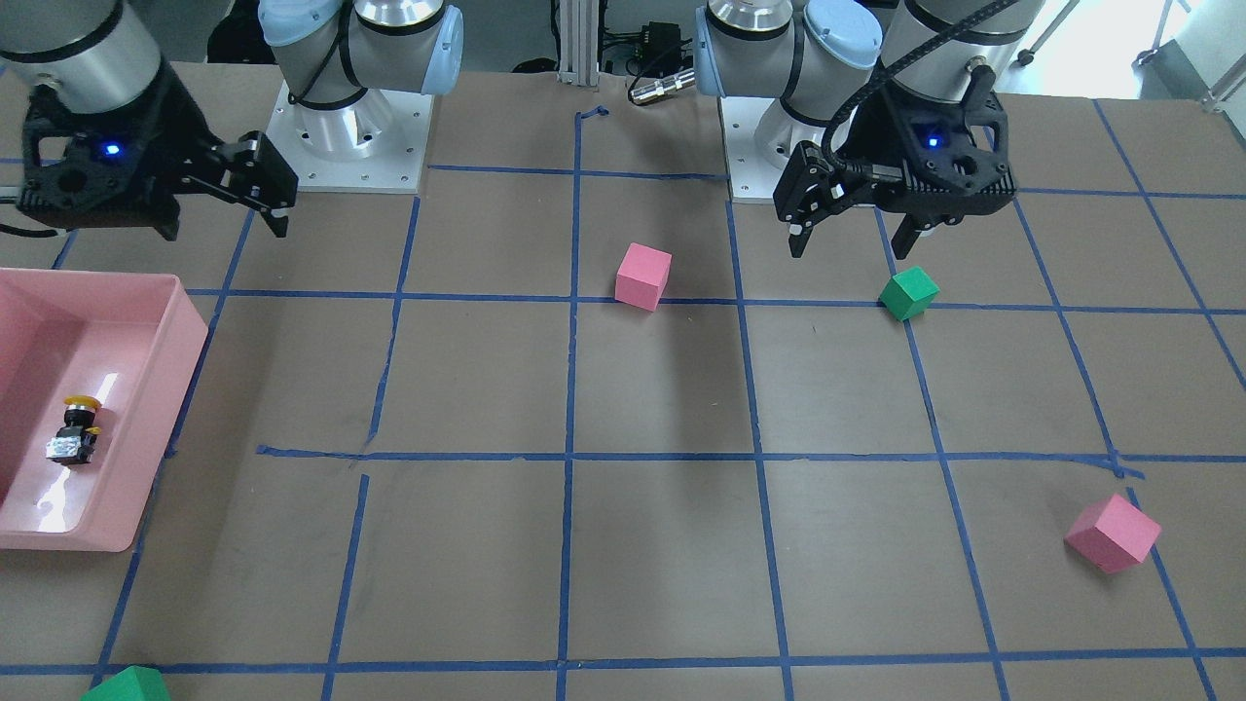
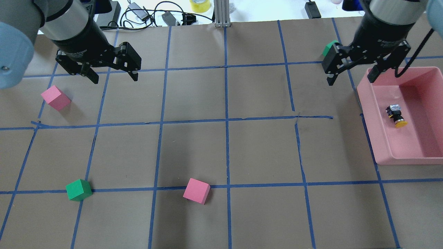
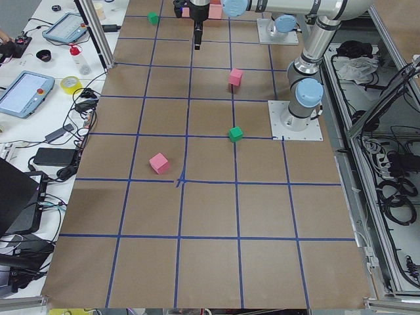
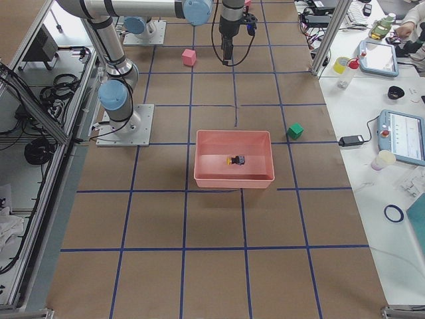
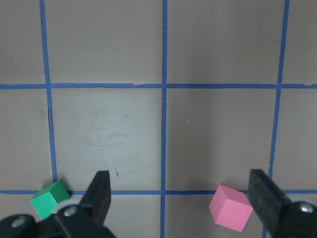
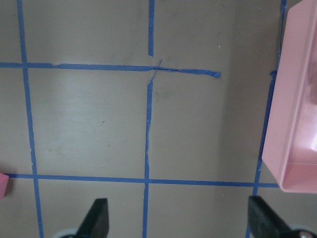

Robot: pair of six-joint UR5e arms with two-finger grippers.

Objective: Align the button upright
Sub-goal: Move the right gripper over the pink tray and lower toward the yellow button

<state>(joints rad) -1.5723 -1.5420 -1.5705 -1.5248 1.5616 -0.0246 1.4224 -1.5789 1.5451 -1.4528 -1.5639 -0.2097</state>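
Brown paper crossed by blue tape lines covers the desk (image 2: 193, 152). Nearest the robot, a green cube (image 2: 79, 190) and a pink cube (image 2: 196, 190) sit well apart from the work. Further out on the right, a pink tray (image 2: 368, 117) holds the button (image 2: 396, 115). It lies on its side, yellow cap toward the robot, and touches no wall, so access from above looks open. Beyond it, the right jaws hang apart and empty high over the table, inboard of the tray. The left jaws, likewise apart, hover near a second pink cube (image 2: 55, 98).
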